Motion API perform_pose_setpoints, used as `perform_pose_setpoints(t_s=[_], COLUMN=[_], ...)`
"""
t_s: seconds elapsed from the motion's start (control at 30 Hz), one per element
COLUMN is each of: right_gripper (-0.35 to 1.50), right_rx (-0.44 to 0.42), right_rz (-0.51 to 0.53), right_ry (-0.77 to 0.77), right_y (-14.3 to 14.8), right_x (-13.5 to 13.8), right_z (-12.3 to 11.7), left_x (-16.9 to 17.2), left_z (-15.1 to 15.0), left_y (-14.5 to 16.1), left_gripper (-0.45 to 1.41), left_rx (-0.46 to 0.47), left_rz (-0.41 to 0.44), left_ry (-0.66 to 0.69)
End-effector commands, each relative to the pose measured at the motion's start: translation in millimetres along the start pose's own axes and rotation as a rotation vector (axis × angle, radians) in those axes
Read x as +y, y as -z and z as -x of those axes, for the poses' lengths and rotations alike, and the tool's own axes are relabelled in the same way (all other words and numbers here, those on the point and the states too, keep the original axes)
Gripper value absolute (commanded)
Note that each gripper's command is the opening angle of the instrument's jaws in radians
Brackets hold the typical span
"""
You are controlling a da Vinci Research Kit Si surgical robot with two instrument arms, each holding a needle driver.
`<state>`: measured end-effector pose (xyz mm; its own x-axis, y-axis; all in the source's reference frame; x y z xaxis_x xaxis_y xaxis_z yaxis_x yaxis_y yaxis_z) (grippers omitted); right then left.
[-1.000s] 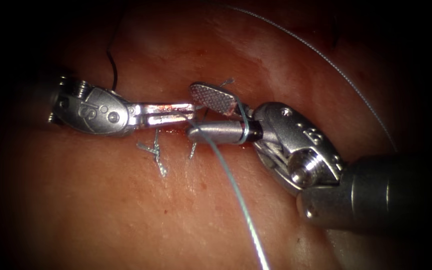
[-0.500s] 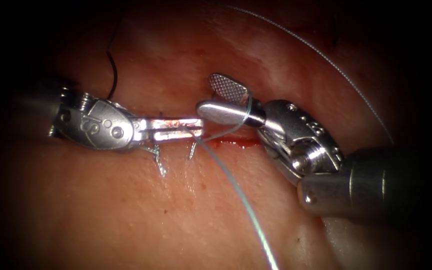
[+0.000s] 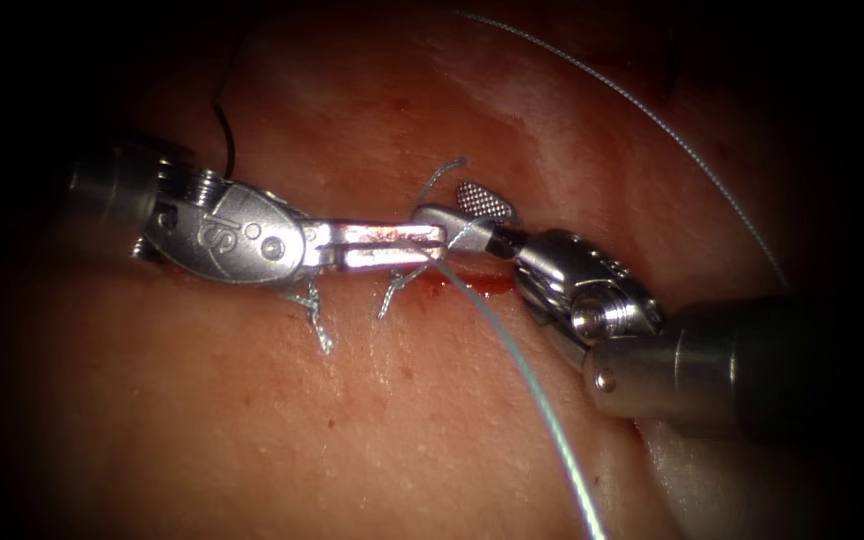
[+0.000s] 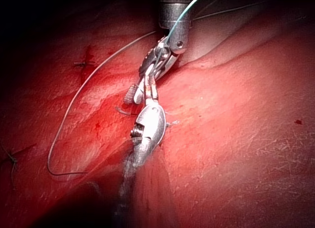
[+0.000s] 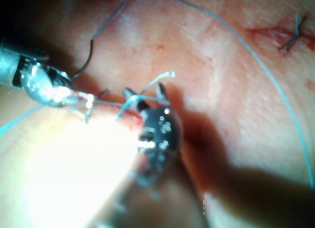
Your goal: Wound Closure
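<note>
- Steel left tool [image 3: 422,245], jaws closed (thread [image 3: 512,350] seemingly pinched), has advanced to the right tool [image 3: 457,215], whose jaws gape, thread looped round one.
- Knot-tying, apparently; needle in view.

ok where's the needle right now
In the endoscope view the needle lies on the tissue at upper left, just above the left tool.

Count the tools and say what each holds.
2. The left tool lies along the cut, fingers shut on the thread. The right tool meets it from the right, fingers open, thread looped round one.
</note>
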<state>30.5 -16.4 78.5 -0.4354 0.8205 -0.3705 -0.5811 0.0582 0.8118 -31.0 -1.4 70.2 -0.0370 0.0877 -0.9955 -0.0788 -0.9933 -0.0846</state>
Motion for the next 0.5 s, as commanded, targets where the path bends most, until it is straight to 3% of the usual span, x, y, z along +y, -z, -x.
perform_pose_setpoints(t_s=[0.03, 0.27, 0.5], right_gripper=[0.74, 0.74, 0.83], right_rx=[0.006, -0.012, -0.053], right_rz=[0.011, 0.050, 0.106], right_ry=[-0.003, 0.003, 0.011], right_y=[-1.3, -2.9, -3.7], right_x=[-0.3, -0.3, 0.3], right_z=[0.6, 1.1, 1.9], left_x=[-0.3, -1.2, -1.6], left_z=[1.5, 4.5, 4.7], left_y=[-0.5, -0.1, -0.1], left_gripper=[-0.45, -0.45, -0.45], left_rx=[-0.001, -0.018, -0.018], left_rz=[0.005, 0.012, 0.012], left_ry=[-0.001, 0.009, 0.008])
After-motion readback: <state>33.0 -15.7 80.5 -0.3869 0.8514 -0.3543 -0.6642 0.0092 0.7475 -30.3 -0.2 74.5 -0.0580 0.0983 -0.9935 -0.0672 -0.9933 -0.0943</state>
